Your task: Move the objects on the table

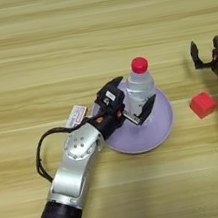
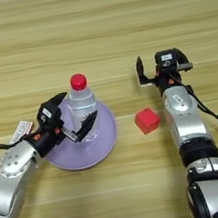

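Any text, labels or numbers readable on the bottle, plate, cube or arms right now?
Nothing can be read.
White tag on the left arm beside the left gripper: reddish marks, too blurred to read.
Small light patch on the right gripper: too small to read.
Bottle, plate, red cube: no text visible.

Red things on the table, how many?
2. The bottle's red cap, above the lilac plate, and the red cube, right of the plate beside the right arm. No others visible.
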`<state>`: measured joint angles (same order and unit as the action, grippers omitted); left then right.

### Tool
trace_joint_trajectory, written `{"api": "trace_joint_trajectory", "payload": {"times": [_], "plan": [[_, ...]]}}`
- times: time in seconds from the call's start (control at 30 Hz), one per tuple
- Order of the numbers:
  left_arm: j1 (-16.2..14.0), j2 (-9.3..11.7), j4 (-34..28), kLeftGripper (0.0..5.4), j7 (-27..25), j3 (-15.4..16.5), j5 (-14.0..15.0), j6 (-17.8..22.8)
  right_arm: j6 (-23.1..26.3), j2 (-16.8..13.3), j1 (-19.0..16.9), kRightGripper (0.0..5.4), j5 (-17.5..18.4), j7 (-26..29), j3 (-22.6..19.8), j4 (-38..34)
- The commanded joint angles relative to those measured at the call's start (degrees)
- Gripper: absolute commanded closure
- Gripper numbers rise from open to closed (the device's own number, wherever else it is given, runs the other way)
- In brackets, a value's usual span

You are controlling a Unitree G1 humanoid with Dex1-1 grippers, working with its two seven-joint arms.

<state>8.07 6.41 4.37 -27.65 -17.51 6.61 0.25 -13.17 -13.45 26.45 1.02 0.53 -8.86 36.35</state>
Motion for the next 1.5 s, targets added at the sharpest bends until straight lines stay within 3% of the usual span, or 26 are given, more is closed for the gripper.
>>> {"api": "trace_joint_trajectory", "payload": {"times": [0.03,0.77,1.33,1.5], "plan": [[1.35,-0.82,2.49,0.00,-0.50,-0.52,-1.14,-1.05,-0.44,-0.02,1.13,0.04,0.02,-0.03,-0.03,0.44],[4.64,-3.44,8.71,0.00,-0.49,0.32,-1.69,-2.84,-0.43,-0.13,1.01,0.04,-0.03,0.08,0.01,0.48],[3.75,-4.64,9.25,1.81,-2.63,1.59,-0.92,-4.86,-0.53,-0.16,0.92,0.00,-0.10,-0.02,-0.01,0.60],[5.61,-3.76,6.11,2.18,-1.45,5.77,0.92,-3.83,-0.49,-0.11,0.90,0.00,-0.15,-0.05,0.06,0.58]]}}
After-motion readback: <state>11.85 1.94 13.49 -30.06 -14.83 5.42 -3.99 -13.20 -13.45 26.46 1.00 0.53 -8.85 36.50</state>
